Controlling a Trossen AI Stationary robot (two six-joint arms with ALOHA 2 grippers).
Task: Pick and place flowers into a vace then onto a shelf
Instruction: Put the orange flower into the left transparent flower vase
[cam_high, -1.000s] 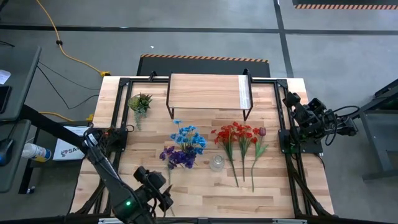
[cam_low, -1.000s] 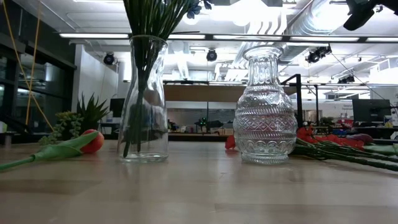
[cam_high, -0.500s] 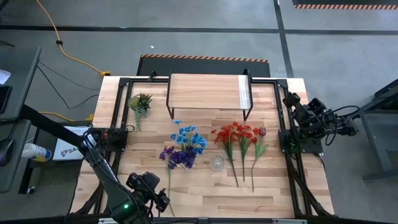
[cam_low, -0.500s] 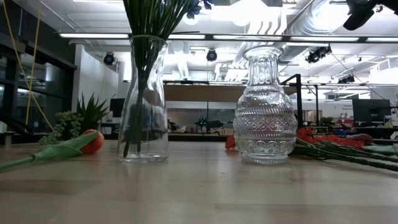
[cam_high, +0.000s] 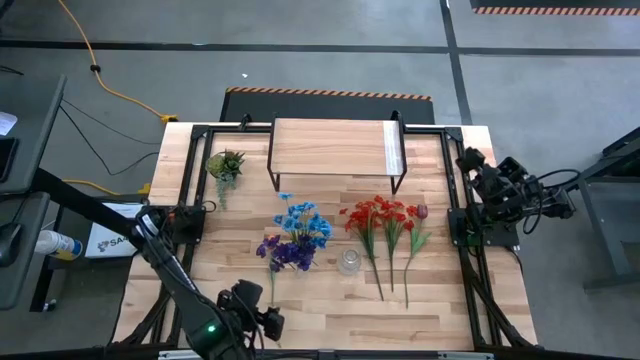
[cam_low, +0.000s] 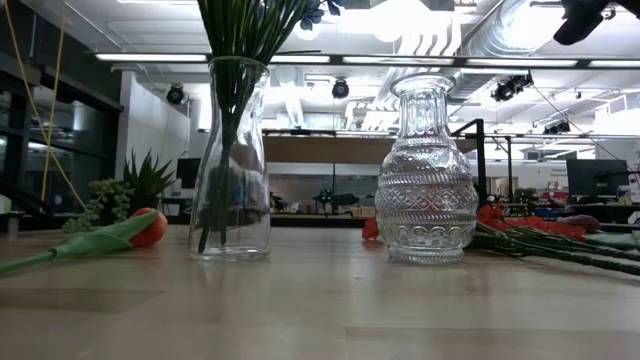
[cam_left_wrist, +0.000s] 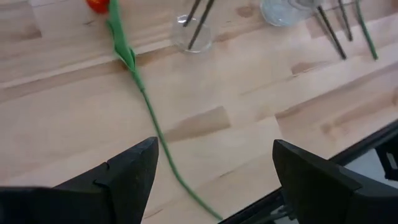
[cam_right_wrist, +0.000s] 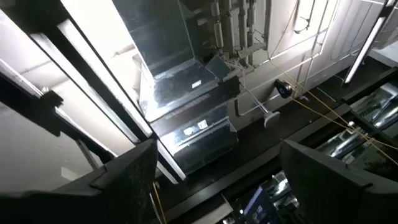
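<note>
**Left wrist view: open fingers above a lone orange flower**

Left wrist view showed the left gripper (cam_left_wrist: 212, 180) spread wide and empty, its two dark fingers (cam_left_wrist: 127, 174) standing either side of a thin green stem. That stem belonged to the orange flower (cam_left_wrist: 134, 68), which lay flat on the wooden tabletop (cam_left_wrist: 249, 124) near the table's front edge, its head pointing toward the clear vase (cam_left_wrist: 189, 34) that already held green stems.

From above, the left gripper (cam_high: 262, 320) hung over the front of the table, with the blue and purple flowers (cam_high: 295, 235) standing in that vase just beyond it. An empty patterned glass vase (cam_high: 348, 262) stood beside them, and the red flowers (cam_high: 385, 225) with the maroon tulip (cam_high: 421, 211) lay loose on the table beyond it. The shelf (cam_high: 335, 150) at the back carried nothing. The right gripper (cam_high: 470, 160) waited off the table's right edge, fingers wide, pointing up at the ceiling.

To do the pick well, the left gripper would probably need to come straight down with the stem centred between the fingers, and close on the stem's middle stretch rather than its tip, so the flower hangs balanced. A stem this thin and flat could slip out or roll aside if the fingers met the wood first.
</note>
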